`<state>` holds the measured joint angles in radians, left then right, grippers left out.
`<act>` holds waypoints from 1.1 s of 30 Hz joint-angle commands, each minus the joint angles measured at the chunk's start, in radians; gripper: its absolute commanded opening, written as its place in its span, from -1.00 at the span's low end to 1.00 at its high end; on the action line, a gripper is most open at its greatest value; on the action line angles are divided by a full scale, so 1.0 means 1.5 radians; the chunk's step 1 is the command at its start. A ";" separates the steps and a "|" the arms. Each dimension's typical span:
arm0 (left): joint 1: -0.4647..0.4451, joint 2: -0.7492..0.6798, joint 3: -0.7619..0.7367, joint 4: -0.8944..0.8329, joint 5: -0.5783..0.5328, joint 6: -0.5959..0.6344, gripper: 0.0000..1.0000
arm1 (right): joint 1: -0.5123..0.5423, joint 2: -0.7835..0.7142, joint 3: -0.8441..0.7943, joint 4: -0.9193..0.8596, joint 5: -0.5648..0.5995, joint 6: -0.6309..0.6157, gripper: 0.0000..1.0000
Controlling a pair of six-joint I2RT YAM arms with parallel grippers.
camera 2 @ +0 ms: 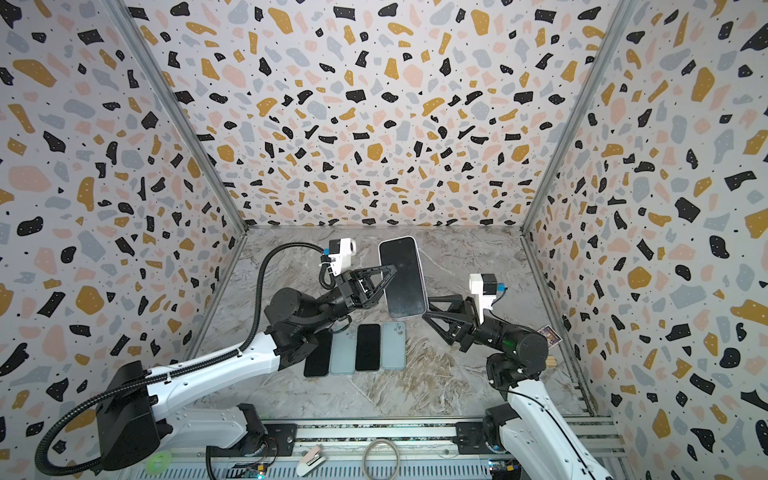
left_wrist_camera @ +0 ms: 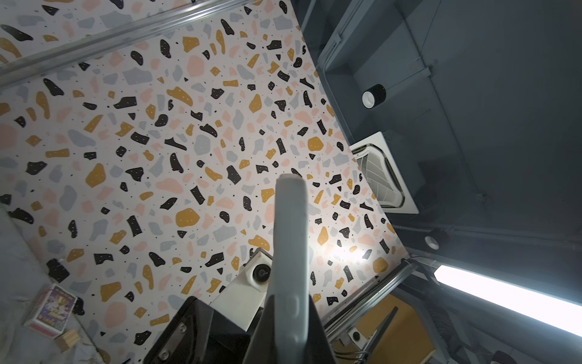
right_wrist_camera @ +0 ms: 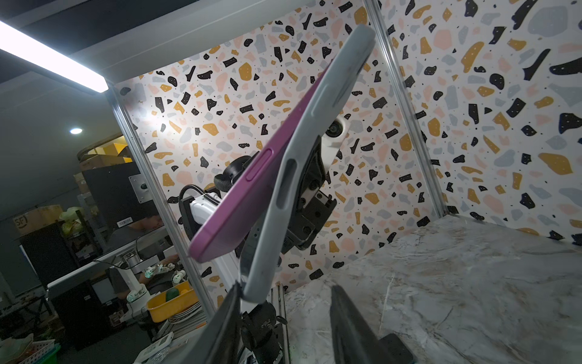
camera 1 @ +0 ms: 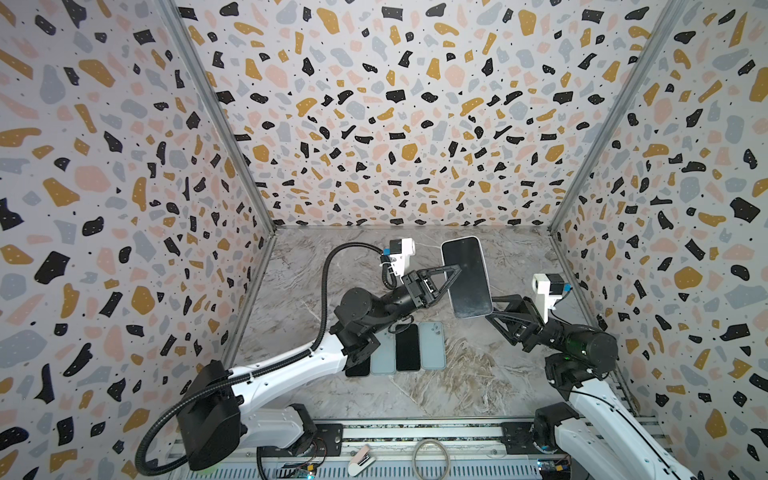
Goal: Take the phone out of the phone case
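A phone (camera 1: 466, 276) (camera 2: 403, 276) is held in the air above the table, its black screen facing up in both top views. The right wrist view shows its purple body (right_wrist_camera: 239, 201) lifted partly out of the grey phone case (right_wrist_camera: 299, 176) at the near end. My left gripper (camera 1: 451, 274) (camera 2: 388, 274) is shut on the long edge of the case (left_wrist_camera: 291, 252). My right gripper (camera 1: 494, 309) (camera 2: 428, 311) (right_wrist_camera: 283, 315) stands open at the case's near corner, which touches one of its fingers (right_wrist_camera: 226, 321).
On the marble table, below the held phone, lies a row of black phones (camera 1: 407, 347) and pale cases (camera 1: 432, 345). A small card box (camera 2: 550, 334) and a wooden block (camera 2: 550, 360) sit by the right wall. Patterned walls enclose three sides.
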<state>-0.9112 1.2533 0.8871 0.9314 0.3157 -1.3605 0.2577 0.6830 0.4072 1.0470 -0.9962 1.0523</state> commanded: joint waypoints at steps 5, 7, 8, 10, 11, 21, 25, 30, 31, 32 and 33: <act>0.026 -0.025 0.070 -0.061 0.040 0.058 -1.00 | -0.015 -0.074 -0.048 -0.133 0.018 0.027 0.09; 0.027 -0.018 0.078 -0.074 0.044 0.068 -1.00 | -0.014 -0.078 -0.062 -0.095 0.022 0.067 0.11; 0.027 -0.016 0.084 -0.089 0.044 0.079 -1.00 | -0.014 -0.078 -0.068 -0.075 0.021 0.088 0.12; 0.027 -0.009 0.094 -0.125 0.042 0.102 -1.00 | -0.004 -0.078 -0.074 -0.036 0.030 0.123 0.13; 0.027 -0.006 0.096 -0.133 0.040 0.107 -1.00 | 0.007 -0.079 -0.074 -0.031 0.038 0.128 0.14; 0.027 0.024 0.093 -0.134 0.046 0.123 -1.00 | 0.094 -0.052 -0.045 -0.080 0.109 0.075 0.16; 0.026 0.024 0.086 -0.123 0.051 0.121 -1.00 | 0.094 -0.032 -0.045 -0.063 0.115 0.078 0.16; 0.026 0.021 0.075 -0.108 0.054 0.116 -1.00 | 0.094 -0.012 -0.046 -0.048 0.120 0.078 0.15; 0.026 0.021 0.074 -0.107 0.055 0.117 -1.00 | 0.093 -0.009 -0.047 -0.037 0.121 0.081 0.15; 0.026 0.020 0.072 -0.104 0.055 0.117 -1.00 | 0.093 -0.006 -0.046 -0.028 0.119 0.085 0.15; 0.026 0.020 0.070 -0.103 0.055 0.117 -1.00 | 0.094 -0.004 -0.046 -0.024 0.119 0.086 0.15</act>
<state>-0.8730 1.3090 0.9958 0.6613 0.3763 -1.1896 0.3931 0.6792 0.2985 0.9386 -0.8249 1.1812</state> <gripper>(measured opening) 0.118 0.574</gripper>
